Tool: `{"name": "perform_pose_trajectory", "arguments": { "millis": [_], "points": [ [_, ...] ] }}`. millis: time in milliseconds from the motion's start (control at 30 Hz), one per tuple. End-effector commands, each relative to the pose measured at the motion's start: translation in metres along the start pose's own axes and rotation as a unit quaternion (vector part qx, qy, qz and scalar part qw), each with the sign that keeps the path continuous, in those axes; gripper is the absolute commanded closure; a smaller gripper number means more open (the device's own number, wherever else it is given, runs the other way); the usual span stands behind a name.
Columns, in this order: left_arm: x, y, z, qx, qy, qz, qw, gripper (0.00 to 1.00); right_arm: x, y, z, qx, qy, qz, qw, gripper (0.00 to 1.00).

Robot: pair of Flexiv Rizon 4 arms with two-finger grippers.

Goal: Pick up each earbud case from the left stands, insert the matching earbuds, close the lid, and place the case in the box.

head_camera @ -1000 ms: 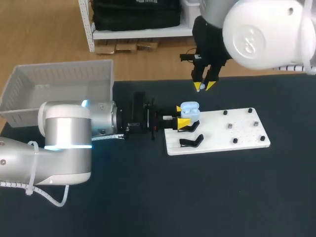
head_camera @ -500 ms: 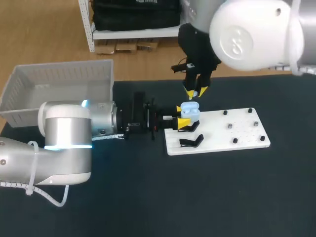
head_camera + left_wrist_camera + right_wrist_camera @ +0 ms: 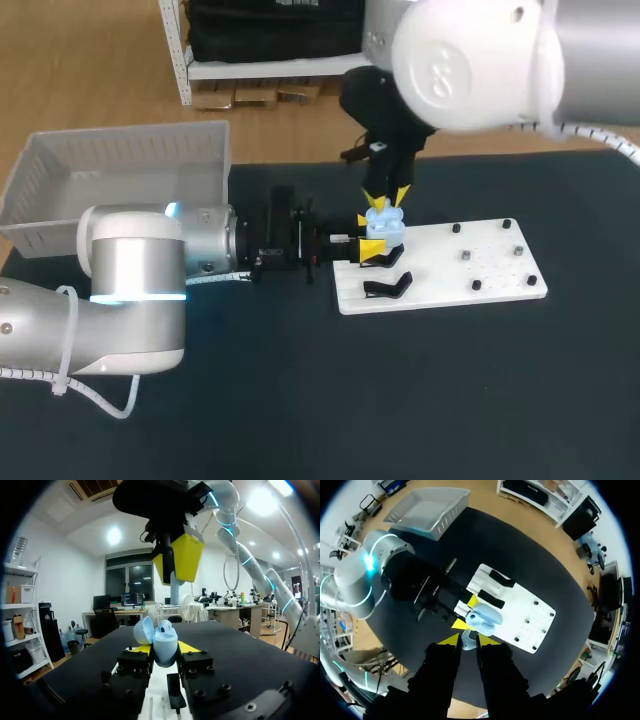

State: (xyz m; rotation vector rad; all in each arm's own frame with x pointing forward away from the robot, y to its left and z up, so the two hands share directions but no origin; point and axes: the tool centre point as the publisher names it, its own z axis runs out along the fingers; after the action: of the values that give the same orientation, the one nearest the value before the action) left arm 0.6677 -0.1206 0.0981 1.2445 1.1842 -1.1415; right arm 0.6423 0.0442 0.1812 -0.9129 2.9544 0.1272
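Though barely resolvable, shows earbud (image 3: 468,641) nipped by nearly closed right gripper (image 3: 386,198) at 12 o'clock of open earbud case (image 3: 385,225), clamped both sides by left gripper (image 3: 369,235) at 9 o'clock end of board (image 3: 450,270).

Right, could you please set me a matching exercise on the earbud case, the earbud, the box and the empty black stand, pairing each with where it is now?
Things:
1. earbud case
2. earbud
3. box
4. empty black stand

Places:
A. pinched between the right claw's fingers, just above the case
B. on the white board, beside the case
C. at the far left, away from the white board
D. clamped in the left claw, lid open

Pairs: 1-D, 2-A, 3-C, 4-B
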Motion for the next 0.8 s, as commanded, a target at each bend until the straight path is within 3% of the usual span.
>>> {"name": "perform_pose_trajectory", "arguments": {
  "millis": [33,800],
  "points": [
    [0.001,-0.002,0.001,-0.005,-0.002,0.002,1.000,1.00,0.007,0.008,0.004,0.009,-0.012,-0.006,1.000,1.00],
    [0.001,-0.002,0.001,-0.005,-0.002,0.002,1.000,1.00,-0.001,-0.001,0.017,0.027,-0.018,-0.018,0.999,1.00]
  ]
}}
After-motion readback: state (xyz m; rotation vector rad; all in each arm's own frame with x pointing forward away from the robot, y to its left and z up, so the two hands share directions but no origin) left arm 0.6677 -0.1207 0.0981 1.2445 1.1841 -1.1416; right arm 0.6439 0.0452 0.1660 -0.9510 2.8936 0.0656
